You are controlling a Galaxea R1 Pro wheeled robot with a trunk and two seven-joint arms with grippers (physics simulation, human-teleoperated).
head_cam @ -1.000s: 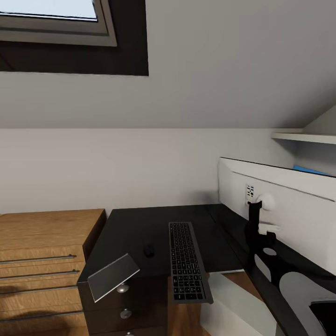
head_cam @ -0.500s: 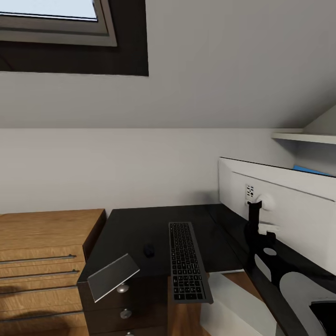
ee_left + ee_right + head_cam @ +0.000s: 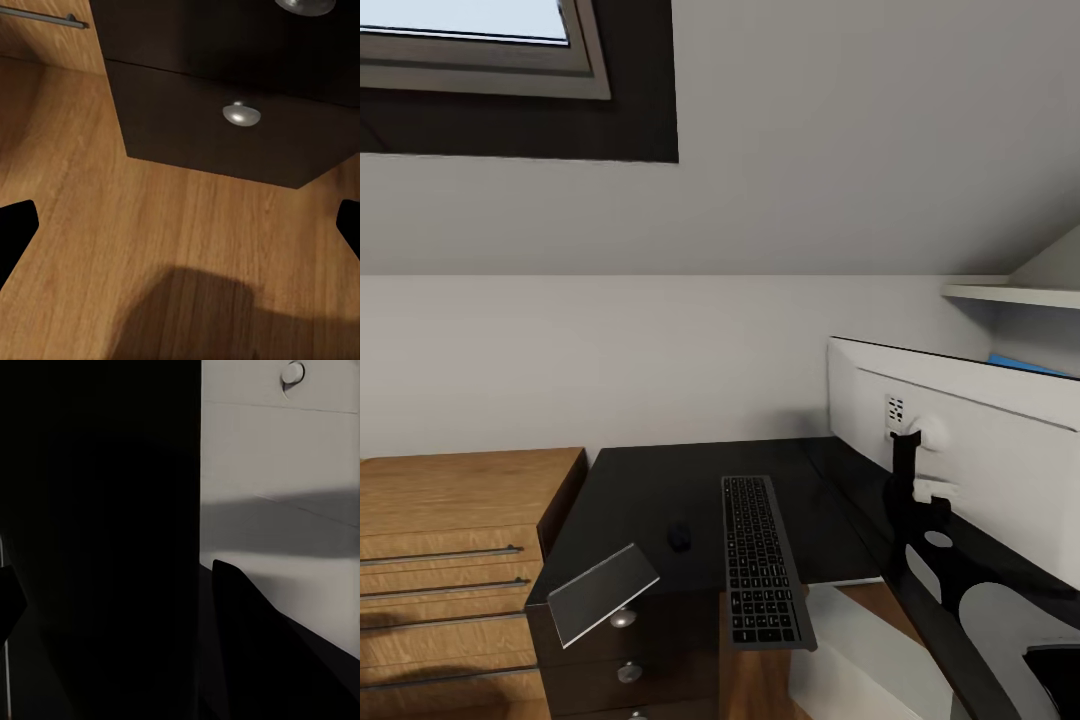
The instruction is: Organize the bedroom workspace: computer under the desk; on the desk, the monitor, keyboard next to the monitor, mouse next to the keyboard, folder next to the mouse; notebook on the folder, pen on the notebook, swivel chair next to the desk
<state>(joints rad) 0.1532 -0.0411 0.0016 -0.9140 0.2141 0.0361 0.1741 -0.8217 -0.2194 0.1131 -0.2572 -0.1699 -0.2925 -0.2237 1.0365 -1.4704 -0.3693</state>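
Observation:
The glossy black desk [image 3: 640,490] carries the slim dark keyboard [image 3: 758,560], lying lengthwise with its near end past the desk edge. The small dark mouse [image 3: 679,537] sits just left of it. At right stands the monitor [image 3: 980,470], its white back and black stand toward me. A thin dark grey notebook [image 3: 603,592] tilts off the desk's near left corner. A pale box, probably the computer [image 3: 850,645], shows below the desk edge. My left gripper [image 3: 184,221] hangs open over wood floor. My right gripper [image 3: 120,600] is open against a dark panel.
A light-wood drawer unit [image 3: 455,560] stands left of the desk. Dark drawers with silver knobs [image 3: 241,114] sit under the desk's left end. A skylight [image 3: 480,50] is in the sloped wall above, and a white shelf [image 3: 1010,293] at right.

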